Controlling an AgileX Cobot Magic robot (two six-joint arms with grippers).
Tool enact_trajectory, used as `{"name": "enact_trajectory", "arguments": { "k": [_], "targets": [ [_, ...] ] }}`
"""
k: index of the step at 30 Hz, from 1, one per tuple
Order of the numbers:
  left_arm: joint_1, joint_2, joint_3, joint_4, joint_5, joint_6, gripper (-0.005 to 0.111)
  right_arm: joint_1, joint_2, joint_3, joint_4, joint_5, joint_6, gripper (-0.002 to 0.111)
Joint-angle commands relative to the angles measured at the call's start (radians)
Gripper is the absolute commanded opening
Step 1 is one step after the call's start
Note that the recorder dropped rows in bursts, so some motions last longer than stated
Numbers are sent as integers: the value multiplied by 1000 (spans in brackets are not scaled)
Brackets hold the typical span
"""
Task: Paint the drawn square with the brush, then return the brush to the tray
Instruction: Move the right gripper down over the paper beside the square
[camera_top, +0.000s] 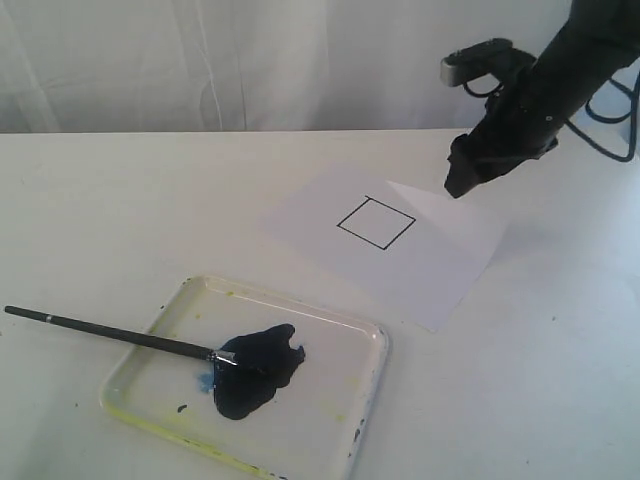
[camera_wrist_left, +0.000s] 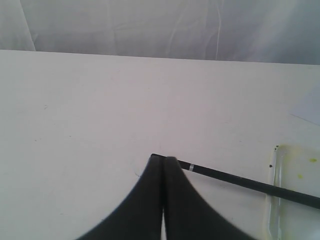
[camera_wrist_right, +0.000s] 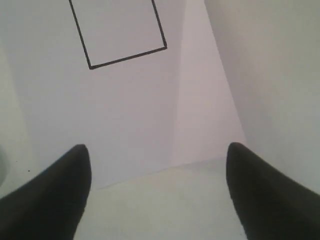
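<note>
The brush (camera_top: 120, 335) lies with its darkened tip in the paint puddle (camera_top: 255, 372) of the clear tray (camera_top: 372, 385); its handle sticks out past the tray's left rim onto the table. The drawn square (camera_top: 376, 221) on the white paper is blank. My right gripper (camera_top: 460, 182) hovers over the paper's far right corner, open and empty (camera_wrist_right: 157, 150), with the square (camera_wrist_right: 120, 30) just ahead of it. My left gripper (camera_wrist_left: 164, 159) is shut with nothing in it. From its wrist view the brush handle (camera_wrist_left: 240, 181) runs behind its tips. The exterior view does not show this gripper.
The white paper sheet (camera_top: 440, 265) has a crease near its far right corner, where the flap looks slightly raised. The tray's yellow-stained rim (camera_wrist_left: 274, 200) shows in the left wrist view. A white curtain hangs behind the table.
</note>
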Motion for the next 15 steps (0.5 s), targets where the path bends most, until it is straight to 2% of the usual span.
{"name": "enact_trajectory", "arguments": {
  "k": [1, 15],
  "targets": [
    [-4, -4, 4, -4, 5, -6, 0, 8, 49, -4, 5, -38, -11, 70],
    [-4, -4, 4, -4, 5, -6, 0, 8, 179, 5, -19, -94, -308, 70]
  ]
}}
